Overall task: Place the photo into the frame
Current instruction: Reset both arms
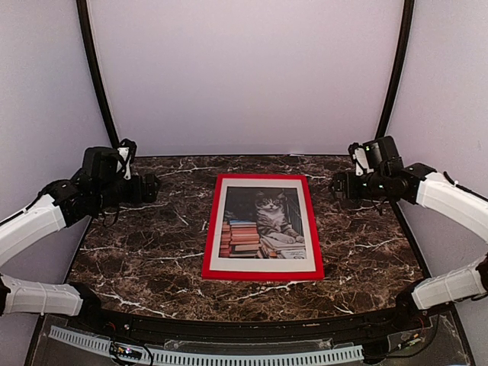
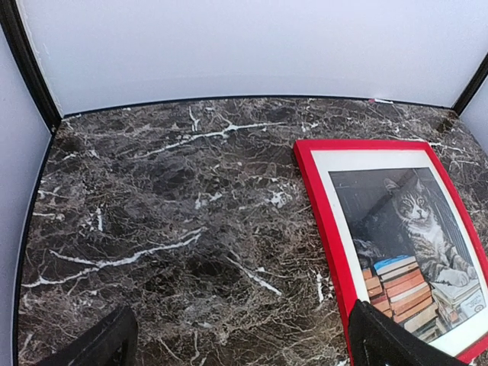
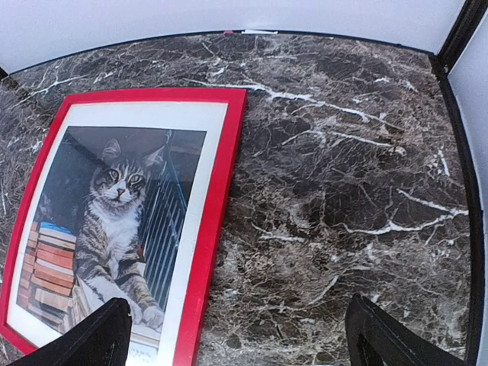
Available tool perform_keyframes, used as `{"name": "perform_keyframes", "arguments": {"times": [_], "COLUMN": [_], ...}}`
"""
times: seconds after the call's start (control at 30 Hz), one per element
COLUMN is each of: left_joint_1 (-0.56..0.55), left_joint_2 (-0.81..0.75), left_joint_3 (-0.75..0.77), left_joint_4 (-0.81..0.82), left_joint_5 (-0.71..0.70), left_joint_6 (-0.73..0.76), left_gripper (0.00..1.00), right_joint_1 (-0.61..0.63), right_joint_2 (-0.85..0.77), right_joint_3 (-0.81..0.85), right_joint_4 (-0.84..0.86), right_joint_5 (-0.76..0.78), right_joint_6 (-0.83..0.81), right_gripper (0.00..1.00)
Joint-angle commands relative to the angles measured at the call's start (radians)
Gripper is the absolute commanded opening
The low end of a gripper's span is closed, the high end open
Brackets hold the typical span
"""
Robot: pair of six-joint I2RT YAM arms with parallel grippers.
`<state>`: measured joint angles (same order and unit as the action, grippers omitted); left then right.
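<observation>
Marble table (image 1: 137, 259), viewed from its near edge; the frame (image 1: 263, 274) lies flat and face up at centre, with the photo (image 1: 263, 225) of a cat among books showing inside a white mat (image 1: 263, 264). Judged light, thin and stiff, with a possibly glazed face that would be slippery and fragile; best taken by the red rim along a long side. Beyond, the left gripper (image 1: 150, 187) and right gripper (image 1: 337, 187) hover beside the far end; jaws wide apart, both empty.
</observation>
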<state>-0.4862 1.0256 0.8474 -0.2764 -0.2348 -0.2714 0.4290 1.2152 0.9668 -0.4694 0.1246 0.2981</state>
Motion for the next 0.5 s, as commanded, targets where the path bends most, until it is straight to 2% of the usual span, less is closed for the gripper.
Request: {"name": "perform_keyframes", "arguments": {"times": [0.0, 0.23, 0.47], "left_joint_1": [0.006, 0.008, 0.008], "left_joint_2": [-0.073, -0.19, -0.28], "left_joint_3": [0.022, 0.024, -0.073], "left_joint_4": [0.005, -0.008, 0.036], "left_joint_5": [-0.091, -0.151, -0.157], "left_joint_6": [0.056, 0.137, 0.162], "left_gripper": [0.99, 0.99, 0.99], "right_joint_1": [-0.004, -0.005, -0.004], "right_joint_2": [-0.051, -0.147, -0.29], "right_joint_3": [0.035, -0.005, -0.121], "right_joint_4": [0.013, 0.036, 0.098], "right_joint_5": [0.088, 0.116, 0.184], "right_joint_6": [-0.06, -0.054, -0.041], "right_gripper": [0.99, 0.99, 0.99]}}
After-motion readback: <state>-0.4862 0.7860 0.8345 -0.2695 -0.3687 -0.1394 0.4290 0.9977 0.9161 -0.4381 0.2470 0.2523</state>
